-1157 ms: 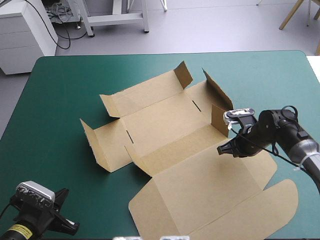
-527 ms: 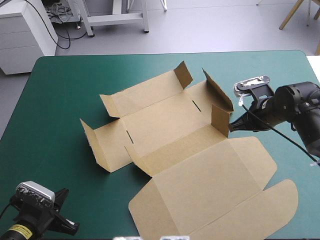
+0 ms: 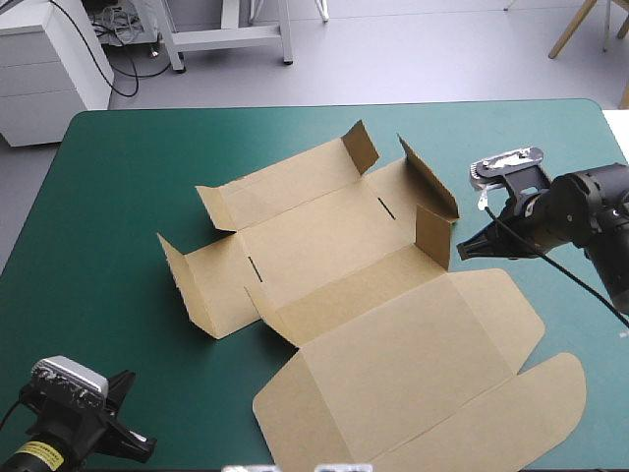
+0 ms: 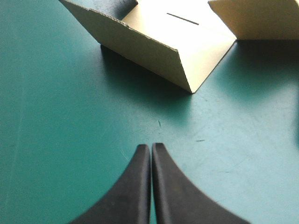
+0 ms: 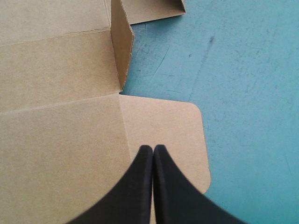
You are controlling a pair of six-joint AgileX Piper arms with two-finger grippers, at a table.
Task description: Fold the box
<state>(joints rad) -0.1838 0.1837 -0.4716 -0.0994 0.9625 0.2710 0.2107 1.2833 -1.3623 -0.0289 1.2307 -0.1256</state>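
Teal-green cover (image 3: 108, 197) carries the brown box (image 3: 324, 246) at mid-table: base flat, side and end flaps standing, big lid panel flat toward the near right. Only the high view gives the full outline, both arms and two slits in the base. There the right gripper (image 3: 460, 250) sits just right of the upright right-end flap (image 3: 433, 236). The left gripper (image 3: 138, 447) is at the near left corner, well apart from the box. Wrist views settle the fingers: both pairs pressed tip to tip, nothing between. Right wrist: tips over the lid's rounded side tab (image 5: 187, 135), not touching it. Left wrist: tips over bare cover, left end wall (image 4: 154, 51) ahead, one slit (image 4: 182, 18) beyond it.
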